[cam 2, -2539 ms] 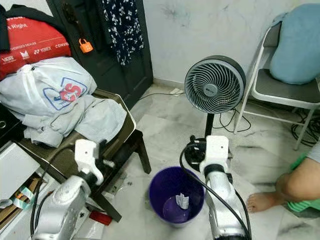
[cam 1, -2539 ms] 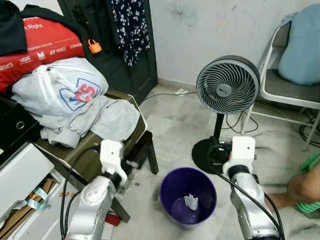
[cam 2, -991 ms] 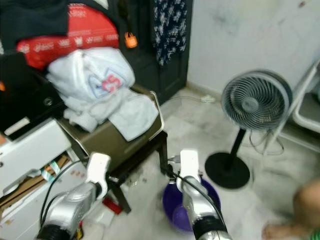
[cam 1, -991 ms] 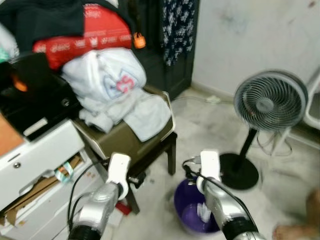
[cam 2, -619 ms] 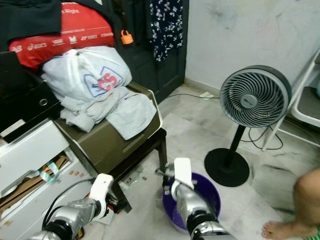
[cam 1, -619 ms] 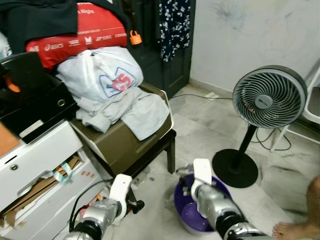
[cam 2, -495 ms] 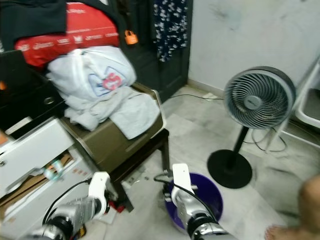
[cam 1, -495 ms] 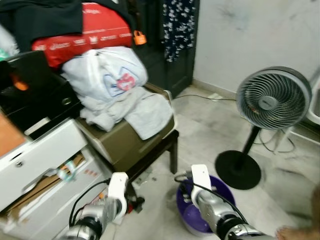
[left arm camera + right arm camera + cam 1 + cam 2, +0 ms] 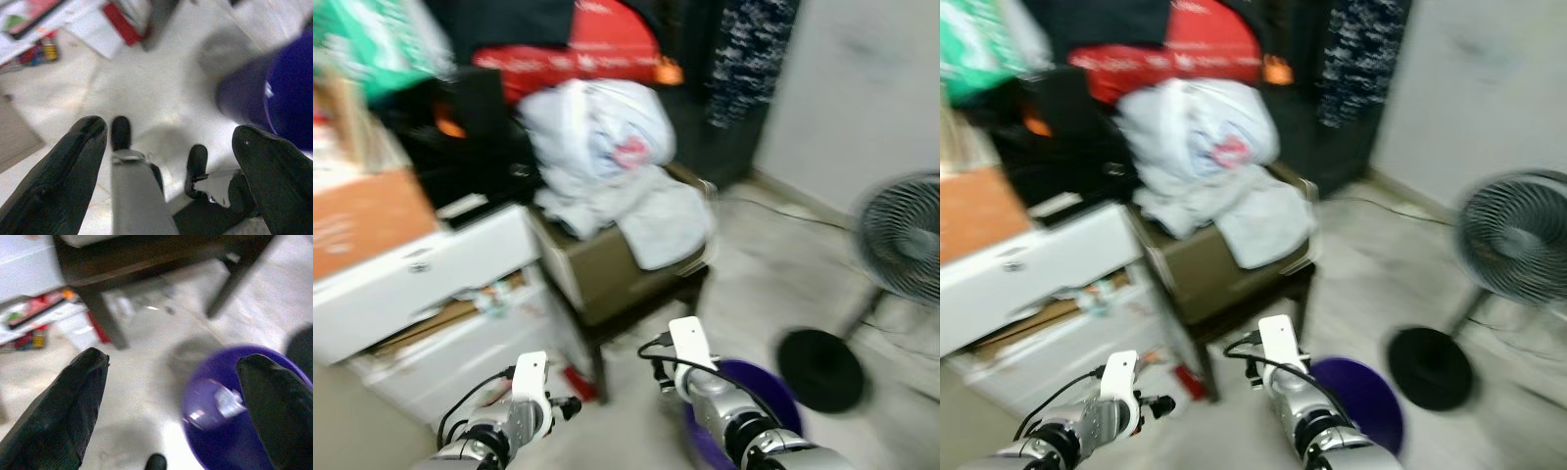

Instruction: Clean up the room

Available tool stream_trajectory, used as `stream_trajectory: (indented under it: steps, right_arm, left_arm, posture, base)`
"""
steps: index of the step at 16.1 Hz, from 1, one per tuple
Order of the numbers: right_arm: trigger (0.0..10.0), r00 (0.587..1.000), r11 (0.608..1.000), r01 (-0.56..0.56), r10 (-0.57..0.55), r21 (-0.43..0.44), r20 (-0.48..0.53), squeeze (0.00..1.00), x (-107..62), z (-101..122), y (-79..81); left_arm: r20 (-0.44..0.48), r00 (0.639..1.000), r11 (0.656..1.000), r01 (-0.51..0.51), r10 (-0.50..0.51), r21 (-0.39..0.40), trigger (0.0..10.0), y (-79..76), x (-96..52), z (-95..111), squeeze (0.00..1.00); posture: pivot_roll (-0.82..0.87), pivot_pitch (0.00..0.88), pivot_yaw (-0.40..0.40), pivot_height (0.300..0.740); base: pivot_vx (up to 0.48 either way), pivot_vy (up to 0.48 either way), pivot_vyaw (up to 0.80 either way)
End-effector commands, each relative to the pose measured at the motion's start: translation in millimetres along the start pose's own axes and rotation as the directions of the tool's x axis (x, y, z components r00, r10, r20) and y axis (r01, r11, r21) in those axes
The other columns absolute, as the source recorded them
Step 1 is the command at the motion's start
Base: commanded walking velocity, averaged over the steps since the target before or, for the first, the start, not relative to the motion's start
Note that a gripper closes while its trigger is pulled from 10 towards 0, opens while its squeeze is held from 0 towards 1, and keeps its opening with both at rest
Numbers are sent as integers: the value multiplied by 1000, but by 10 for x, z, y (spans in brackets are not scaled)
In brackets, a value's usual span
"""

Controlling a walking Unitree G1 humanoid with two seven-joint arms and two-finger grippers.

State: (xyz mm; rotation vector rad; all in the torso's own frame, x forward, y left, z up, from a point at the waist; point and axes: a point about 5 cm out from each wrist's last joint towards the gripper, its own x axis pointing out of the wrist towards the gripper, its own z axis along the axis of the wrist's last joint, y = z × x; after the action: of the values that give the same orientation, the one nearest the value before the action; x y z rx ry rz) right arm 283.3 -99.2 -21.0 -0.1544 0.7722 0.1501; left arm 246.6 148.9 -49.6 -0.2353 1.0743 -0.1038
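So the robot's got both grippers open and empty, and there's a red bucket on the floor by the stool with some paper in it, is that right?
Not quite: the bucket is purple, not red, as the right wrist view shows. The rest holds: it sits on the floor near the stool with a scrap of paper inside, and the left gripper and right gripper are both open and empty.

fan [image 9: 1518, 240]: right edge, blurred, black base on floor | white drawers [image 9: 421, 284]: left, lower one open | dark door [image 9: 724, 88]: upper centre, patterned cloth [image 9: 759, 49] hanging | orange box [image 9: 362, 220]: left, on drawers
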Motion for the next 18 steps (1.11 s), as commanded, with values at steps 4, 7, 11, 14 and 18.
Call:
stream_trajectory:
  steps: [4,7,11,14,18]
  right_arm:
    - [10000,1000,1000,8,-8,0,5,0,5,28,-61]
    - [10000,1000,1000,8,-8,-1,13,0,6,51,-55]
    - [10000,1000,999,-4,5,-40,20,0,6,69,-27]
    - [10000,1000,1000,3,-2,-30,21,0,6,70,-35]
    - [10000,999,999,22,-21,-29,39,0,7,119,-34]
  left_arm:
    - [1,1000,999,-12,12,49,10000,-42,7,33,0]
    - [4,1000,998,-16,16,54,10000,-42,6,40,0]
    - [31,999,999,-31,30,22,10000,-14,-2,78,0]
    - [38,999,999,-22,21,28,10000,-49,3,95,0]
    - [67,998,1000,-8,7,27,10000,-97,5,147,0]
  posture:
    - [-93,0,43,740]
    - [-95,0,42,740]
    - [-87,0,41,740]
    - [-89,0,42,740]
    - [-94,0,49,740]
  base:
    - [0,0,800]
    - [0,0,504]
    - [0,0,200]
    - [0,0,800]
    - [0,0,669]
